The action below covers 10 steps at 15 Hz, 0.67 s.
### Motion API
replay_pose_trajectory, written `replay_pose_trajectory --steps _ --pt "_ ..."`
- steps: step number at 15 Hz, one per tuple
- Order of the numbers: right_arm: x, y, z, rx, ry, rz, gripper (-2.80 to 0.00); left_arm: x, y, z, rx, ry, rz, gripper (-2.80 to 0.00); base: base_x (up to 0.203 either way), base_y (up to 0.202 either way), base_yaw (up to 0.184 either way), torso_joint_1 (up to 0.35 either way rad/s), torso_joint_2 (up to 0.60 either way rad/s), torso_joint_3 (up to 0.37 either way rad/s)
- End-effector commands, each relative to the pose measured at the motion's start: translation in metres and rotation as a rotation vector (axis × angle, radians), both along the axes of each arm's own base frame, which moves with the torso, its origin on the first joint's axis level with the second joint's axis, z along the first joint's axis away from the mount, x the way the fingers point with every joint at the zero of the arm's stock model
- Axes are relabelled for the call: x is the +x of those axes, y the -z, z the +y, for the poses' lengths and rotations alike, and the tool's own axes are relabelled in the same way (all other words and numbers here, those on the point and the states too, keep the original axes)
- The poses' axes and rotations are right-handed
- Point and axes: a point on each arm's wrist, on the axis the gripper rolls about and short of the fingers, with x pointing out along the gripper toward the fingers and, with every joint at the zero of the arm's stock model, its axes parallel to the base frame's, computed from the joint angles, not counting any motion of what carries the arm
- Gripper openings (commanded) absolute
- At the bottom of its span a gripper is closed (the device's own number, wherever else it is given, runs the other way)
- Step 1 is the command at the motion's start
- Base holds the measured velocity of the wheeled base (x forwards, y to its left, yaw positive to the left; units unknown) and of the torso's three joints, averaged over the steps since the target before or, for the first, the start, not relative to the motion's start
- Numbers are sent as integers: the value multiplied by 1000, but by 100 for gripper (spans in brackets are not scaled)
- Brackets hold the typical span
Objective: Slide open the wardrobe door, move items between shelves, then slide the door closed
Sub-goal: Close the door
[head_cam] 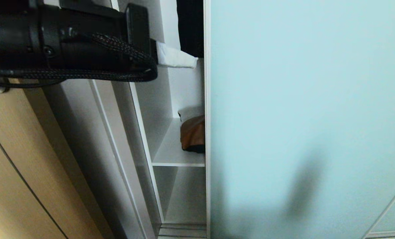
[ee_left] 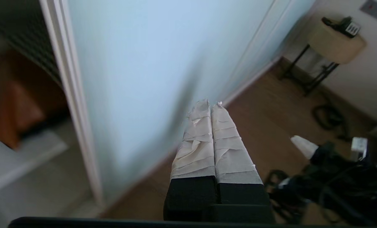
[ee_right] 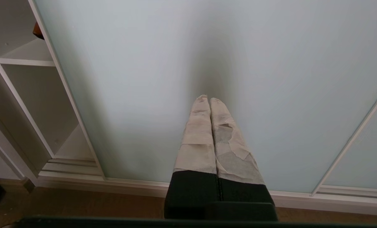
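Head view: sliding wardrobe door [head_cam: 303, 116] fills right side, its upright frame edge just right of left gripper [head_cam: 179, 59], fingers pressed together, empty. Cushion [head_cam: 193, 132] on shelf [head_cam: 175, 156] behind edge.
L wrist view: door edge beside tips.
R wrist view: right gripper [ee_right: 210, 100] closed, faces door, parked.

Our left arm [head_cam: 51, 39] raised across upper left of head view — left gripper [ee_left: 211, 106] jaws pressed together, empty. Our right gripper [ee_right: 210, 100] jaws shut too — holding nothing.
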Motion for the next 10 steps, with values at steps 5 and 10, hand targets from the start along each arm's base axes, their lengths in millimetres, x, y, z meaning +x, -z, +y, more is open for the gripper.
replay_pose_trajectory --steps 5,10 --pt "0 0 0 0 -1 -1 -280 57 40 -39 17 -53 91 -280 0 0 0 0 0 0" --pt "0 0 0 0 0 1 -280 83 56 -62 -9 -205 54 -280 0 0 0 0 0 0"
